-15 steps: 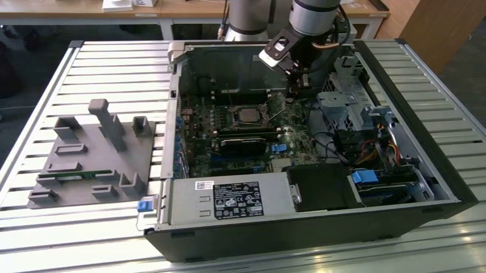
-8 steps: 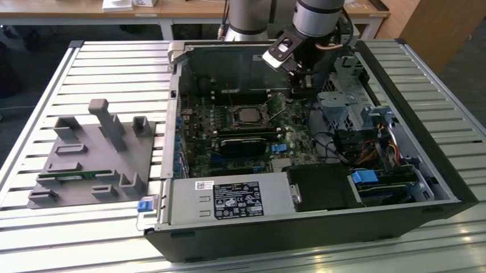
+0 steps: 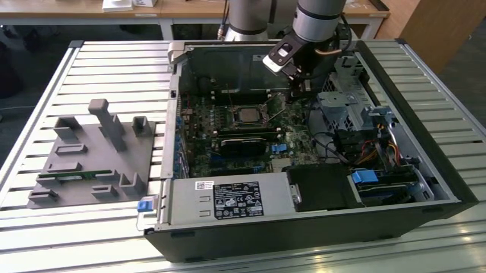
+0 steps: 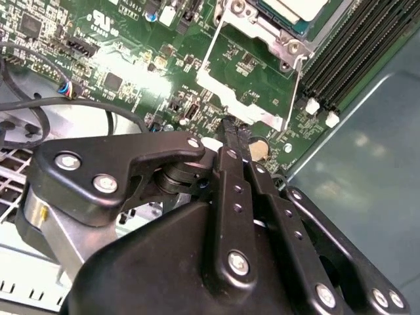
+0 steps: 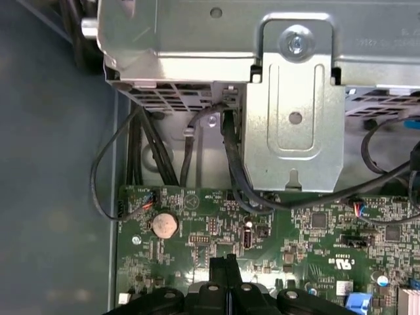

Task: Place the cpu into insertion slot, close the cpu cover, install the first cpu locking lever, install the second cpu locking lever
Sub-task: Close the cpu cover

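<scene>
The cpu (image 3: 247, 115) lies flat in the insertion slot (image 3: 233, 112) in the middle of the green board inside the open computer case. In the second wrist view the cpu (image 4: 295, 8) sits within the slot's silvery rim (image 4: 279, 39). The cpu cover (image 4: 226, 92), a thin silvery frame, stands swung open away from the chip, and the board shows through its window. My gripper (image 3: 297, 94) hangs just to the exterior view's right of the slot. Its black fingers are shut with nothing between them, and the gripper (image 4: 233, 131) is close to the cover's free edge. It hovers over the board (image 5: 226, 262).
A silvery labelled power supply (image 3: 227, 199) fills the case's near side. Memory slots (image 4: 354, 52) run beside the socket. A metal drive cage (image 5: 295, 118) and dark cables (image 5: 230, 164) crowd the area beyond the fingers. A coin battery (image 5: 164, 224) sits on the board. A grey fixture (image 3: 91, 153) stands on the table.
</scene>
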You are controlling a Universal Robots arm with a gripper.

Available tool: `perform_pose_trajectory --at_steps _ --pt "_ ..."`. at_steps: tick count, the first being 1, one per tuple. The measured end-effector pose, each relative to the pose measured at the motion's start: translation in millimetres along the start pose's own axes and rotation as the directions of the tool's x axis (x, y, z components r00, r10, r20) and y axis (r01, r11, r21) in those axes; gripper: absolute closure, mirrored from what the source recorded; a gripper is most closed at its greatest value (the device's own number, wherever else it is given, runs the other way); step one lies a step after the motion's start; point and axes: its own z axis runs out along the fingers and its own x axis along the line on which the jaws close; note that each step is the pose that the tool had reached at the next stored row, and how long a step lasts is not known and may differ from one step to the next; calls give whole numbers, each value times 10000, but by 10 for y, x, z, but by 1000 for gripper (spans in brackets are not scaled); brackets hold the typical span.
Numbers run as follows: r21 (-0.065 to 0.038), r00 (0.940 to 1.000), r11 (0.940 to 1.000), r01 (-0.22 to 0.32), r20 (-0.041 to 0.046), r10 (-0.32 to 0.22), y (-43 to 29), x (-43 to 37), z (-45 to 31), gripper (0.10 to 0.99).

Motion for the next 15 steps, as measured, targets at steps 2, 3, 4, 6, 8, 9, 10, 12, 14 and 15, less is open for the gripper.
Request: perform_pose_trajectory --at_steps 2,3,4,6,8,9,10,12,14,15 --pt "1 10000 10000 0 1 0 -23 0 2 965" --pt "1 10000 10000 0 1 0 -23 -1 2 965" --pt "1 10000 10000 1 1 -1 -24 -1 2 965" --pt "1 10000 10000 -1 0 1 -34 0 3 965" --pt "1 10000 10000 0 0 0 -48 0 3 965" --pt "1 10000 10000 0 0 0 -56 0 3 965" --pt "1 10000 10000 -1 -1 1 -63 0 3 965" --pt "1 10000 10000 0 0 0 -81 1 3 965" --pt "2 10000 10000 0 0 0 -100 1 3 965" --pt "1 10000 10000 0 0 0 -109 1 3 965"
